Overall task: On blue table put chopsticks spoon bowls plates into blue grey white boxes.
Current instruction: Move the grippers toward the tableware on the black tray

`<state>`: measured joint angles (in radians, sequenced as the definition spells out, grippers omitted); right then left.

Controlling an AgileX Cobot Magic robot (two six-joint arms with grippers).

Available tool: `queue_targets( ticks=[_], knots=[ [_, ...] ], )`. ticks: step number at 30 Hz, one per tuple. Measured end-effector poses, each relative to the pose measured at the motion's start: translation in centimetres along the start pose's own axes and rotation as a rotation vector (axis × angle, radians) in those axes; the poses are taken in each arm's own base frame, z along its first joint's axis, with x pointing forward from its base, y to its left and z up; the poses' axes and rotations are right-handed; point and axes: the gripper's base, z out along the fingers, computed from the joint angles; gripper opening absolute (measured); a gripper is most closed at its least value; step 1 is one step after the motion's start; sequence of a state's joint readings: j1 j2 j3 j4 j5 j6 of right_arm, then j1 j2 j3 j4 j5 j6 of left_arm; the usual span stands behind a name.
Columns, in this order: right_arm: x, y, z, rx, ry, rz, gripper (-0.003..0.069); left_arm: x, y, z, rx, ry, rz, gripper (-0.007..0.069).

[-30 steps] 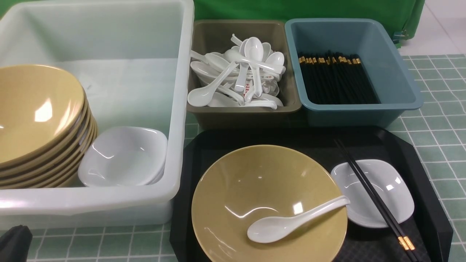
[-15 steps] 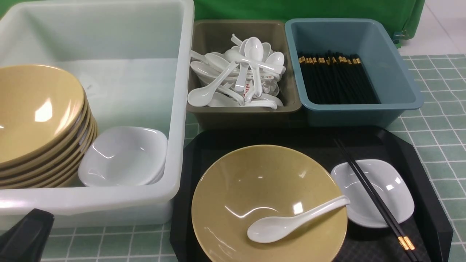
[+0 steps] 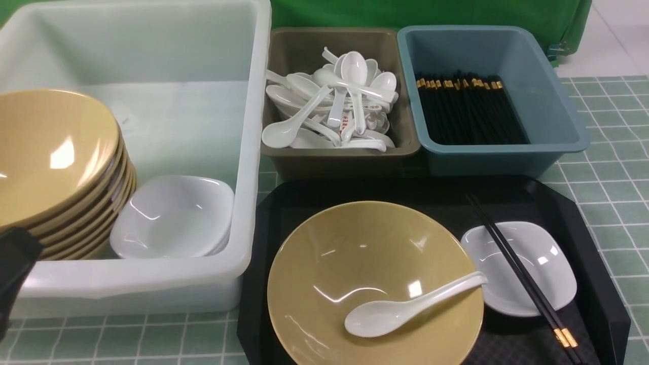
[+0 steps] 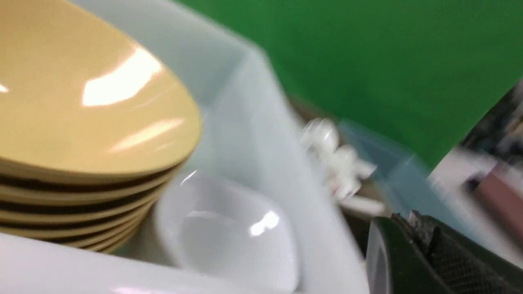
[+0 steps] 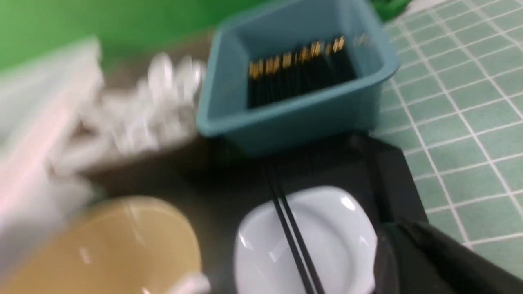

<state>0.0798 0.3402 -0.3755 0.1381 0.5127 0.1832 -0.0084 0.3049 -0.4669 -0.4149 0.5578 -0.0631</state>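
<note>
Outside, 1 bowl (image 3: 355, 263), 1 spoon (image 3: 400, 306), 1 plate (image 3: 547, 274), 2 chopsticks (image 3: 514, 263); left gripper (image 3: 15, 258), right gripper (image 5: 429, 261) spread untellable.

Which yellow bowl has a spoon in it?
The lone yellow bowl on the black tray; the stacked bowls in the white box hold none.

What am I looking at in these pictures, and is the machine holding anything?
This is a two-armed robot sorting tableware. The wide picture looks forward from between the arms; the blurry two are from wrist cameras. A black tray carries a tan bowl holding a white spoon, and a white dish with chopsticks laid across. Behind stand a white box of stacked bowls, a grey box of spoons and a blue box of more chopsticks. The left tool is the dark shape at the wide picture's lower left; the right tool shows only in its wrist picture. Nothing seems held.
</note>
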Motion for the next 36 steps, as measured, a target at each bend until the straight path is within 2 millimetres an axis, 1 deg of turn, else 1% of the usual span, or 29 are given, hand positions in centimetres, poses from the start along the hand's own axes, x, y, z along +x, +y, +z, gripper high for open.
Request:
queue_targets(
  ticks=[1,3,4,5,6,8,10,11,12,13,15,17,19,22,25,27,29,30,31,32,33,34,36],
  knots=[
    [-0.5,0.2,0.5,0.008,0.060,-0.038,0.0036,-0.6,-0.1,0.4,-0.028,0.053,0.038,-0.0013],
    [-2.9,1.1,1.6,0.012,0.212,-0.194,0.0036,-2.1,-0.4,1.4,-0.089,0.180,0.125,-0.0013],
    [-3.4,1.3,2.3,0.016,0.302,-0.237,0.0036,-2.8,-0.4,2.0,-0.113,0.239,0.159,-0.0013],
    [-3.5,1.4,2.4,0.013,0.319,-0.258,0.0036,-2.9,-0.5,1.9,-0.115,0.241,0.171,-0.0013],
    [-4.8,1.8,3.6,0.005,0.462,-0.332,0.0036,-4.3,-0.7,2.8,-0.150,0.348,0.249,-0.0013],
    [-5.7,2.2,5.0,-0.011,0.593,-0.392,0.0036,-5.6,-0.9,3.8,-0.160,0.446,0.344,-0.0013],
    [-6.7,2.9,6.4,-0.044,0.671,-0.447,0.0036,-6.6,-1.6,5.0,-0.126,0.528,0.423,-0.0013],
    [-7.0,3.4,7.0,-0.066,0.692,-0.475,0.0036,-7.0,-2.2,6.0,-0.091,0.572,0.466,-0.0013],
    [-7.0,3.6,7.2,-0.074,0.702,-0.483,0.0036,-7.3,-2.5,6.2,-0.075,0.577,0.481,-0.0013],
    [-7.0,3.9,7.9,-0.091,0.724,-0.503,0.0038,-7.5,-3.2,6.8,-0.033,0.599,0.518,-0.0013],
    [-7.0,5.1,9.5,-0.118,0.768,-0.566,0.0041,-7.5,-5.5,8.3,0.080,0.643,0.611,-0.0013],
    [-7.2,5.6,10.8,-0.099,0.785,-0.594,0.0047,-7.4,-7.4,9.6,0.156,0.667,0.679,-0.0013],
    [-7.2,5.8,12.2,-0.071,0.804,-0.589,0.0057,-7.3,-9.3,10.7,0.216,0.667,0.731,-0.0013],
    [-7.2,5.9,13.7,-0.050,0.828,-0.581,0.0083,-6.8,-10.9,12.2,0.264,0.681,0.766,-0.0013],
    [-6.7,5.9,15.2,-0.039,0.867,-0.576,0.0148,-5.9,-12.6,13.5,0.310,0.695,0.800,-0.0013],
    [-5.8,5.8,16.6,-0.041,0.917,-0.564,0.0258,-5.0,-13.4,14.7,0.330,0.720,0.817,-0.0013],
    [-5.2,5.9,17.4,-0.047,0.949,-0.550,0.0328,-4.4,-13.6,15.4,0.333,0.738,0.822,-0.0013],
    [-4.9,6.0,17.9,-0.052,0.964,-0.544,0.0377,-4.2,-13.6,15.7,0.332,0.743,0.823,-0.0013],
    [-4.8,6.1,18.1,-0.053,0.969,-0.544,0.0405,-4.2,-13.6,15.8,0.332,0.745,0.824,-0.0013],
    [-4.1,6.4,19.1,-0.061,0.990,-0.554,0.0489,-3.9,-13.7,16.2,0.331,0.750,0.827,-0.0013],
    [-3.8,6.6,19.6,-0.064,1.003,-0.559,0.0528,-3.8,-13.7,16.4,0.331,0.748,0.827,-0.0013],
    [-3.5,6.8,20.1,-0.067,1.013,-0.562,0.0552,-3.8,-13.7,16.5,0.332,0.744,0.826,-0.0013],
    [-3.0,7.0,20.8,-0.070,1.031,-0.569,0.0570,-3.8,-13.8,16.6,0.333,0.736,0.826,-0.0013]
  ],
)
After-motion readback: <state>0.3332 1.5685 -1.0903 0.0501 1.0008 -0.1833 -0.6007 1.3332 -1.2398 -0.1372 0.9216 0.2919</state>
